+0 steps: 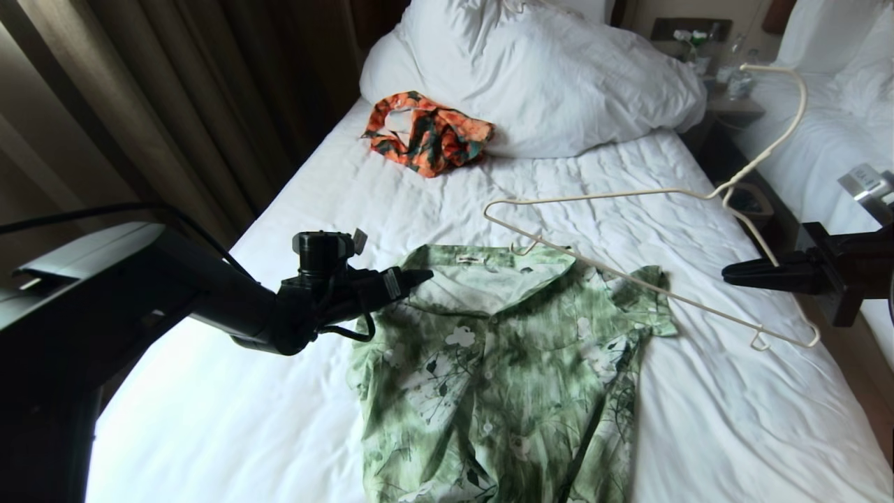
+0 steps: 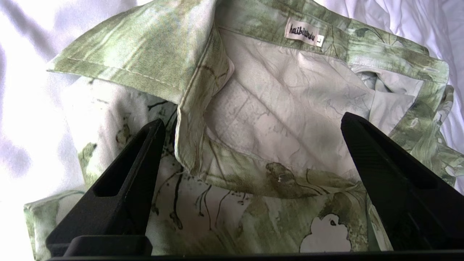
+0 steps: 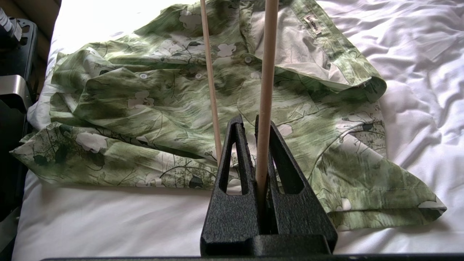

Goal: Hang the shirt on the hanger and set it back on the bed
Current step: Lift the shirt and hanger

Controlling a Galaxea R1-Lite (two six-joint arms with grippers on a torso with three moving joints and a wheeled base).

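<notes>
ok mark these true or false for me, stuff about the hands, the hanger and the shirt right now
1. The right hand grips the hanger. True.
2. The left hand is shut on the shirt collar. False: it is open, holding nothing, by the collar.
3. The shirt is already on the hanger. False: it lies flat on the bed.
4. An orange patterned garment lies near the pillow. True.

"haibiaodu", "L" on shirt (image 2: pixel 253 119) neck label (image 2: pixel 302 32)
</notes>
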